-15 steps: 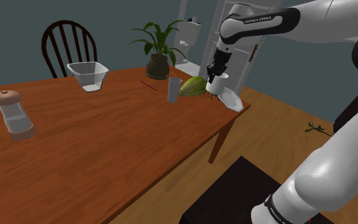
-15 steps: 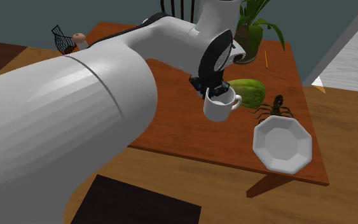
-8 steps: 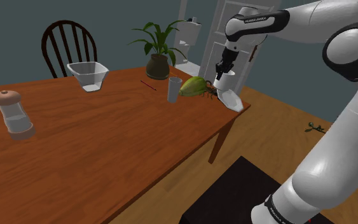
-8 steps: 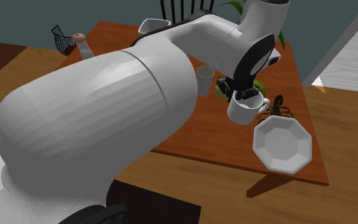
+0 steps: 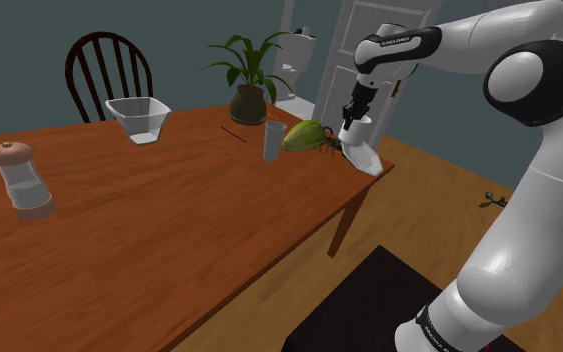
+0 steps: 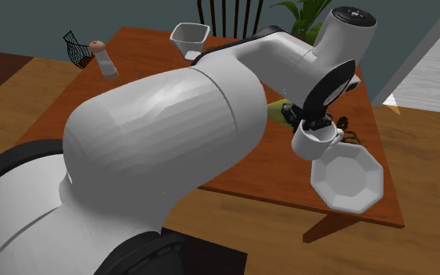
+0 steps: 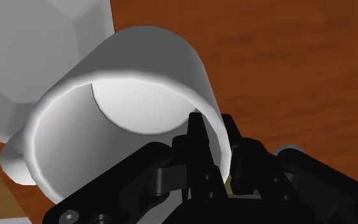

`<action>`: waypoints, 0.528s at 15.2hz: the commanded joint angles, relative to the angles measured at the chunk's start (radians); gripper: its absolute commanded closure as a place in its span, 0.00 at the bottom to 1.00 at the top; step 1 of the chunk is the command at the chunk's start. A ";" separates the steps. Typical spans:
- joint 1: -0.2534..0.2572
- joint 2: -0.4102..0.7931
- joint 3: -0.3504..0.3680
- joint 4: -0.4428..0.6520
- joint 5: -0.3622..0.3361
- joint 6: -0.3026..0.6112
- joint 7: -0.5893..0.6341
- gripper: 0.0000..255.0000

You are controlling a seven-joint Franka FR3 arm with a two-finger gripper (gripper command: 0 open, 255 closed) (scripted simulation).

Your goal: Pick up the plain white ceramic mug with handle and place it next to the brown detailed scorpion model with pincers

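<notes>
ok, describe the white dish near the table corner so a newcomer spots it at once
Find the brown wooden table, then its corner at the second exterior view's lower right. There, just below the plain white mug gripped in the black tool, lies the white eight-sided dish. It is the shallow, faceted, handleless piece, unlike the round mug.

arm (image 5: pixel 539 190): glossy white shells | joints: dark bands | wrist: white lettering | pincer (image 7: pixel 212 143): all black
</notes>
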 commanded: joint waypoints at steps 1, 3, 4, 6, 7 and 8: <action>0.000 0.002 0.000 -0.022 0.001 0.025 -0.003 1.00; 0.000 0.007 0.001 -0.043 0.004 0.050 -0.005 1.00; 0.000 0.009 0.001 -0.053 0.005 0.063 -0.006 1.00; -0.001 0.016 0.002 -0.072 0.008 0.088 -0.008 1.00; -0.001 0.019 0.002 -0.082 0.010 0.100 -0.010 1.00; -0.001 0.023 0.002 -0.090 0.011 0.113 -0.011 1.00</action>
